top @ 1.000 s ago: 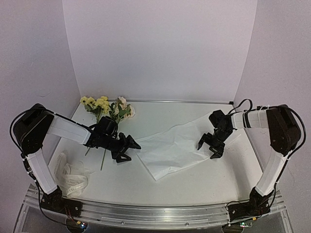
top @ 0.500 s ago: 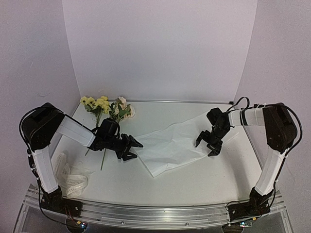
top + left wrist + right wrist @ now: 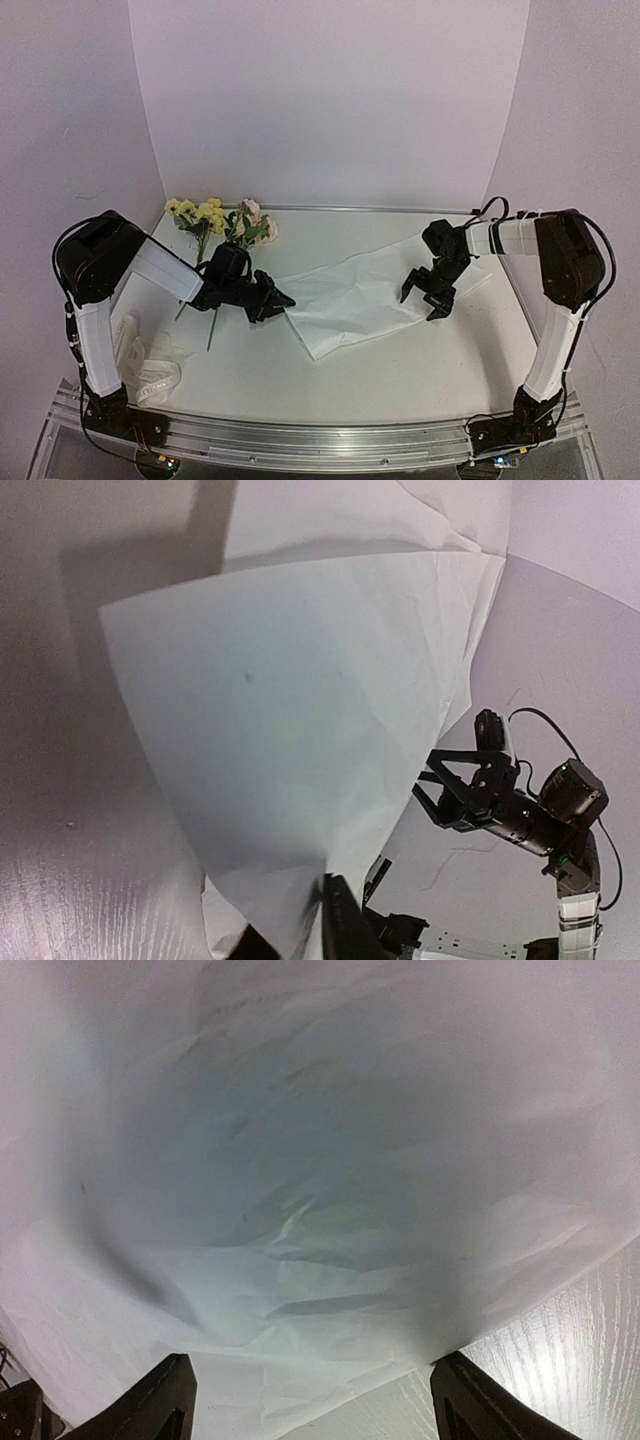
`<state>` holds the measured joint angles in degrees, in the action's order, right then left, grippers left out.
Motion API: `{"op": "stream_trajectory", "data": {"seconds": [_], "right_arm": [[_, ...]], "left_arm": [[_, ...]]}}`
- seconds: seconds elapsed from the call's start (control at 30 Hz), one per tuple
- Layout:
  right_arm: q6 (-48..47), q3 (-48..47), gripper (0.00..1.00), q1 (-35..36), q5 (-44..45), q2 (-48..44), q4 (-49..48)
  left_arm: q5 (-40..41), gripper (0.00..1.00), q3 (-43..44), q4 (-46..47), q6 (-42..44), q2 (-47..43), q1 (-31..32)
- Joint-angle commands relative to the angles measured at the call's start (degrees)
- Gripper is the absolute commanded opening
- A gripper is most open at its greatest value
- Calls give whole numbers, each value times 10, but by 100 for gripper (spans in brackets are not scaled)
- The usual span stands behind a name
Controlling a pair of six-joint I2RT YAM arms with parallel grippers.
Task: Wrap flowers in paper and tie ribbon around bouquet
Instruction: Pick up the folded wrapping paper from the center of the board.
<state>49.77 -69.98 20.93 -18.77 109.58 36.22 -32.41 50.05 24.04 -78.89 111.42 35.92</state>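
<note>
The white crinkly paper (image 3: 360, 295) lies spread across the table's middle. My left gripper (image 3: 275, 298) is at its left corner, shut on the edge. In the left wrist view that corner of the paper (image 3: 290, 700) runs down between the nearly closed fingers (image 3: 340, 925). My right gripper (image 3: 425, 295) rests open on the sheet's right part. In the right wrist view the paper (image 3: 320, 1160) fills the space beyond the wide-apart fingertips (image 3: 165, 1395), with nothing between them. The flowers (image 3: 215, 222) lie at the back left, behind the left arm. The cream ribbon (image 3: 150, 365) lies loosely piled at the front left.
White walls close in the table at the back and on both sides. A metal rail (image 3: 320, 445) runs along the near edge between the arm bases. Bare table (image 3: 560, 1340) shows at the paper's near right edge.
My left gripper has closed on the paper's left corner after standing open beside it. My right gripper drifted slightly left and back over the sheet, still open.
</note>
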Motion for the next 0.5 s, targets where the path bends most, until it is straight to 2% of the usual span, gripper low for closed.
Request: {"op": "stream_trajectory", "data": {"seconds": [0.0,0.13,0.33,0.47], "right_arm": [[-22,-23,83,3,3,26,24],[-25,-53,85,3,-6,40,36],[-6,-133,92,5,-31,84,43],[11,-200,96,16,-37,116,42]], "left_arm": [[27,1,43,-15,81,-21,-2],[86,0,70,-121,207,-85,7],[168,0,78,-196,382,-211,45],[196,0,96,-230,478,-263,87]]}}
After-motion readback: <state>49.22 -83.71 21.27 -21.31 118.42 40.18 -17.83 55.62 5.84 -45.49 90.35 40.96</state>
